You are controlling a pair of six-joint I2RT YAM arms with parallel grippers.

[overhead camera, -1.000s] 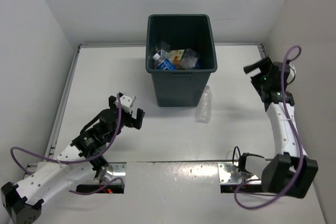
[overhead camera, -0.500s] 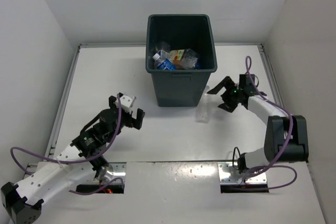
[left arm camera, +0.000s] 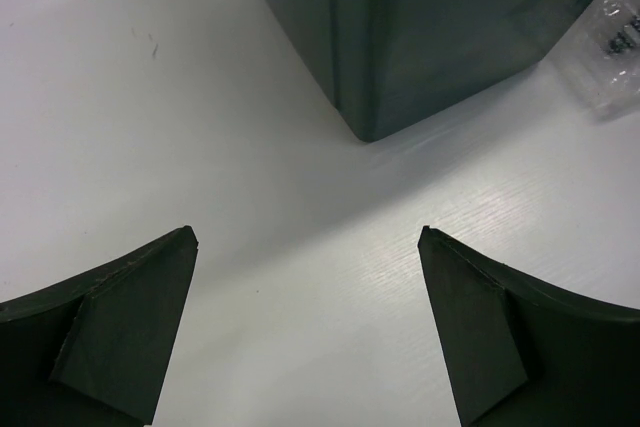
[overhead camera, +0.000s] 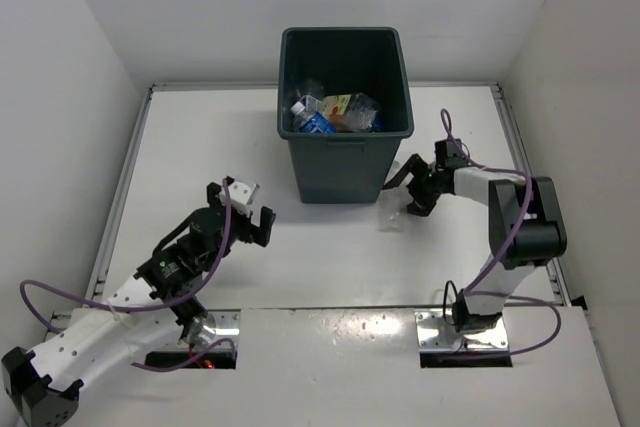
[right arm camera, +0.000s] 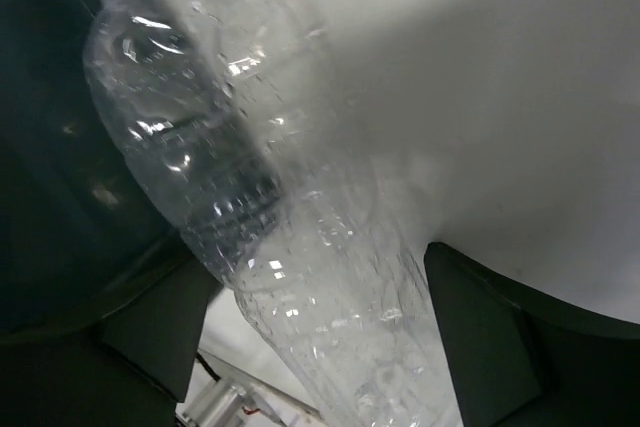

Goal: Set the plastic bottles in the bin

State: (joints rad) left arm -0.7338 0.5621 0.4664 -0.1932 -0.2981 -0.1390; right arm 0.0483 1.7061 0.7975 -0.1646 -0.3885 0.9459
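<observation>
The dark grey-green bin (overhead camera: 345, 133) stands at the table's back middle, holding several plastic bottles, one blue-labelled (overhead camera: 313, 123) and one with a fruit-print label (overhead camera: 344, 105). A clear plain bottle (overhead camera: 386, 211) lies on the table against the bin's right side. My right gripper (overhead camera: 408, 188) is open and low over it. In the right wrist view the bottle (right arm camera: 280, 207) lies between the spread fingers of the gripper (right arm camera: 320, 267). My left gripper (overhead camera: 242, 215) is open and empty left of the bin; its wrist view (left arm camera: 308, 237) shows the bin (left arm camera: 430, 27) and the bottle (left arm camera: 615, 37).
White walls enclose the table on the left, back and right. The bin's dark wall (right arm camera: 50, 147) is right beside the right gripper's finger. Two metal base plates (overhead camera: 440, 329) sit at the near edge.
My right arm has swung from the far right wall in to the bottle beside the bin, jaws now astride it. The left arm has not moved.
</observation>
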